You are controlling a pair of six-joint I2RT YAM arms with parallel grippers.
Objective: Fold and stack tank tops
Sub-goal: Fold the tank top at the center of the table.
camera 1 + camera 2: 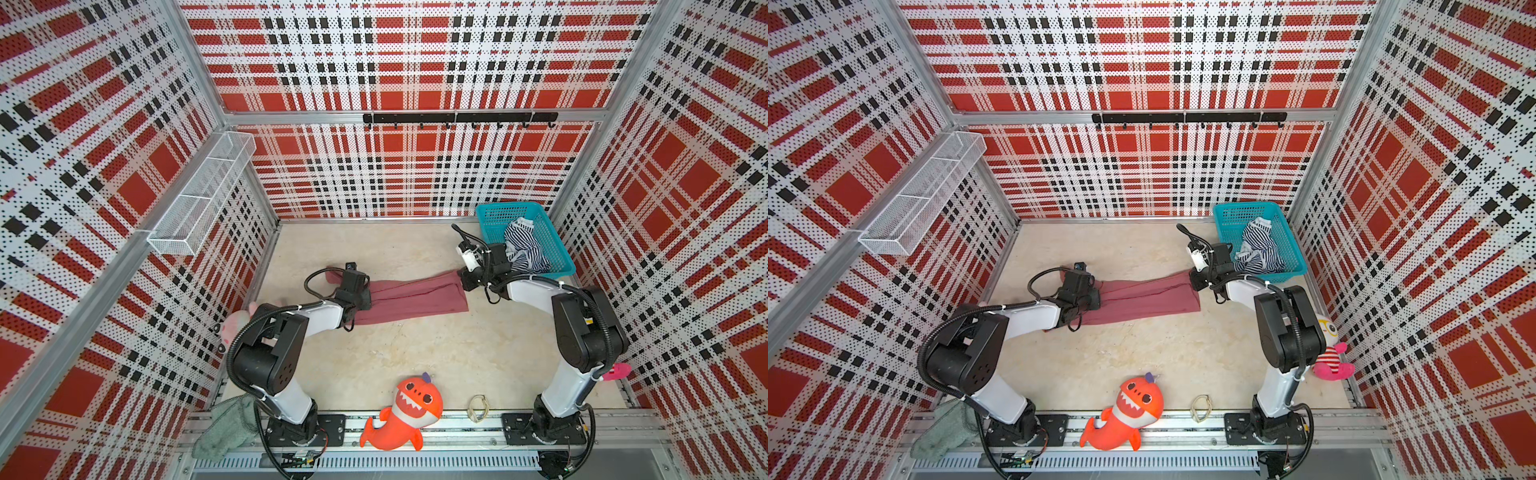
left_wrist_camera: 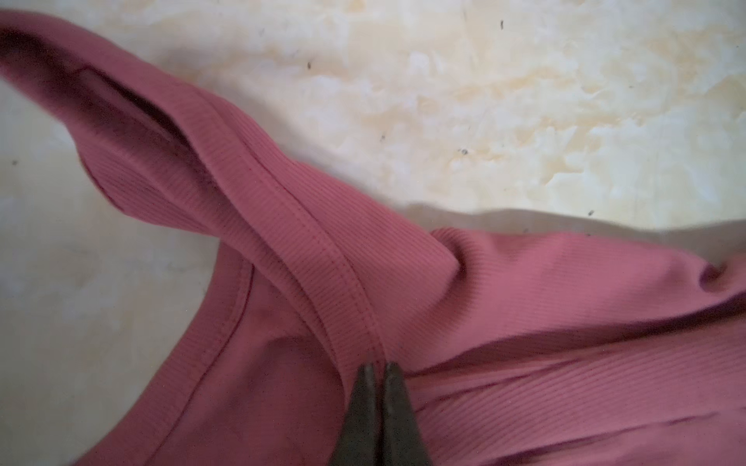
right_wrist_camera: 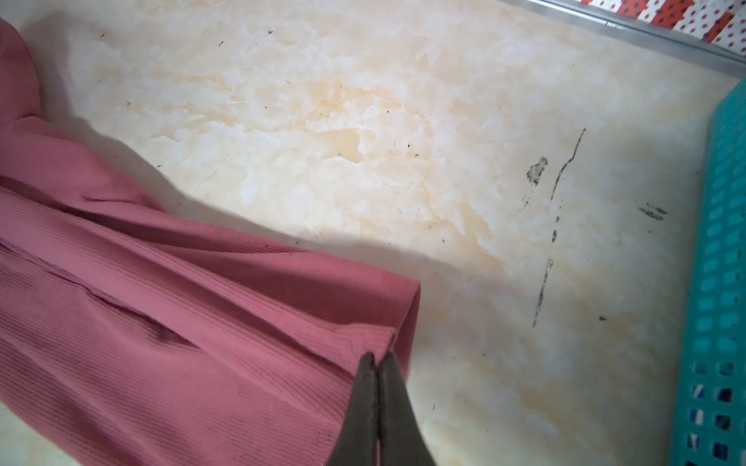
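The left hand (image 2: 375, 365) and right hand (image 3: 377, 357) each pinch the pink tank top (image 1: 415, 297). The striped tank top (image 1: 525, 249) lies in the teal basket (image 1: 496, 216) nearby.

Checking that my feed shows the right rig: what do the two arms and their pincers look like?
The left arm and right arm have white links between bulky black joint housings, with black ribbed hoses looping alongside. The left pincer and right pincer taper to slim dark tips.
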